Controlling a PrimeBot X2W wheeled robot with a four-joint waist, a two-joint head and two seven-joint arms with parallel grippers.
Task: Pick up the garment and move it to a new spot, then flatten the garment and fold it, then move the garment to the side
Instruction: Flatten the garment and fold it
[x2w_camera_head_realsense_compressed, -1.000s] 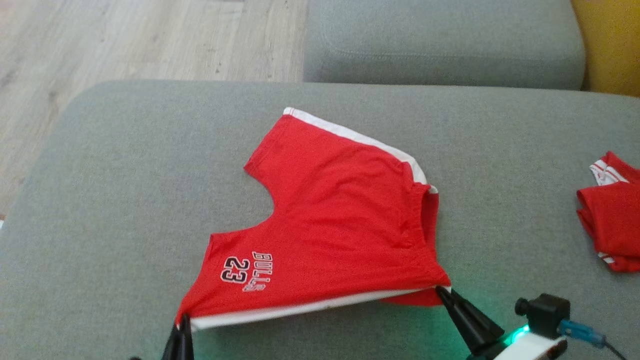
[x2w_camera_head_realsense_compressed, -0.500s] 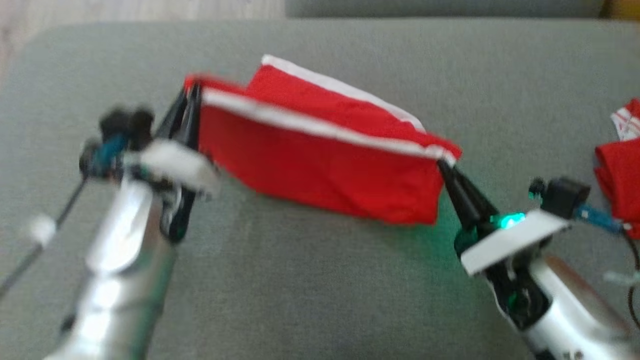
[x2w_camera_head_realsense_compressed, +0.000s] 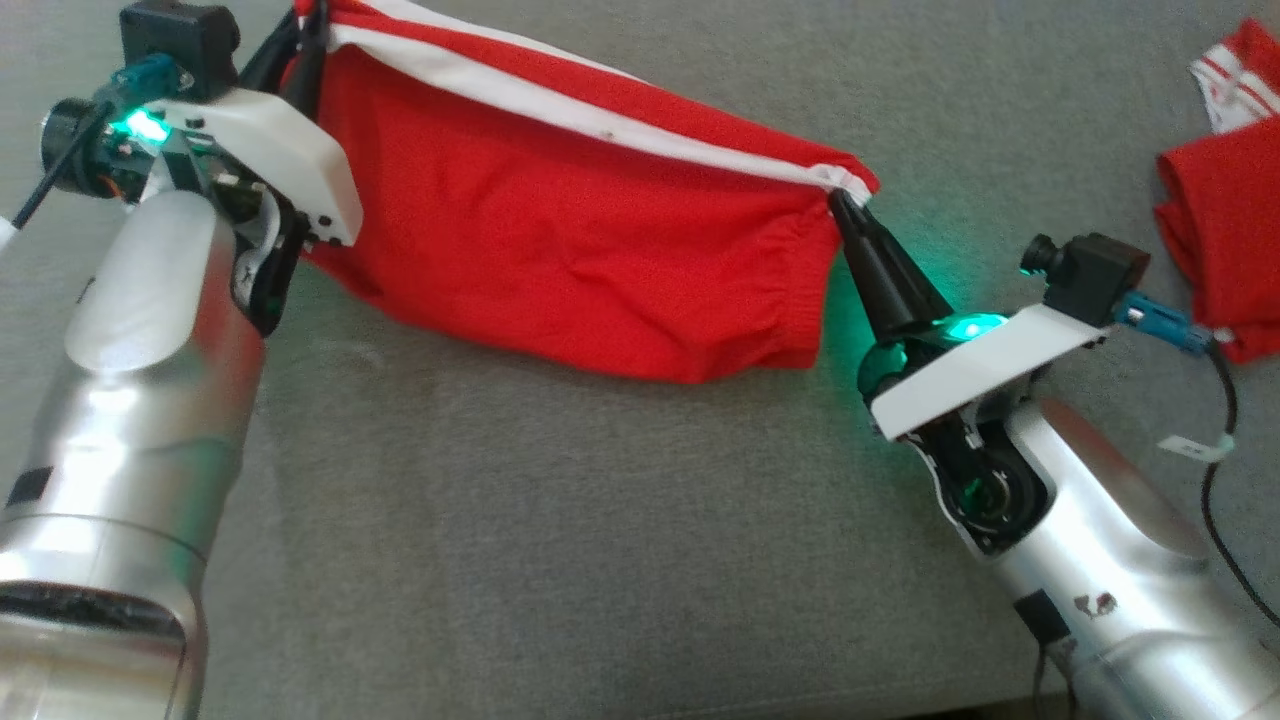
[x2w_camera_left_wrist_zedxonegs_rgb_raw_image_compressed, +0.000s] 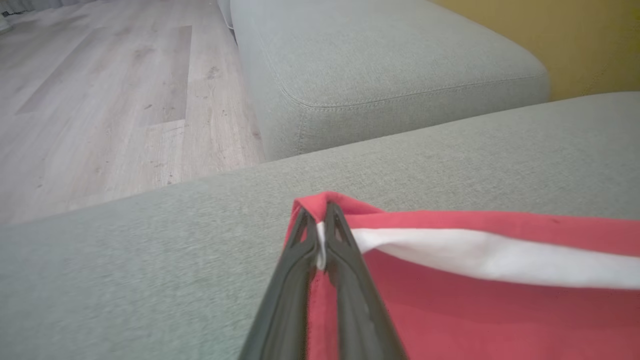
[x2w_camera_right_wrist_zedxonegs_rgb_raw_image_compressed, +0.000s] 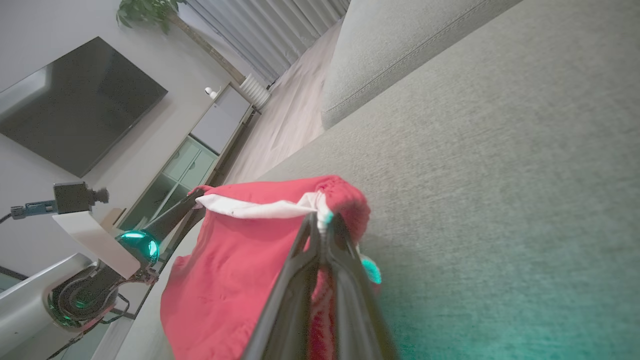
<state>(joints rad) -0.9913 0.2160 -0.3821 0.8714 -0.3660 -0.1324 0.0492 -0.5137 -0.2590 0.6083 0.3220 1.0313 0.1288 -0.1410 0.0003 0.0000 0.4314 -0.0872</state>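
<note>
Garment is held stretched over grey cushion | left gripper is clamped on one corner | right gripper is clamped on the other

Upper middle: the garment hangs between left pincer, upper left, and right pincer, centre right; second garment at right edge.

left arm: reaching up the left side, far | left tool: fingers pinched together on garment corner | right arm: near right, angled far-left | right tool: fingers pinched on opposite corner
</note>
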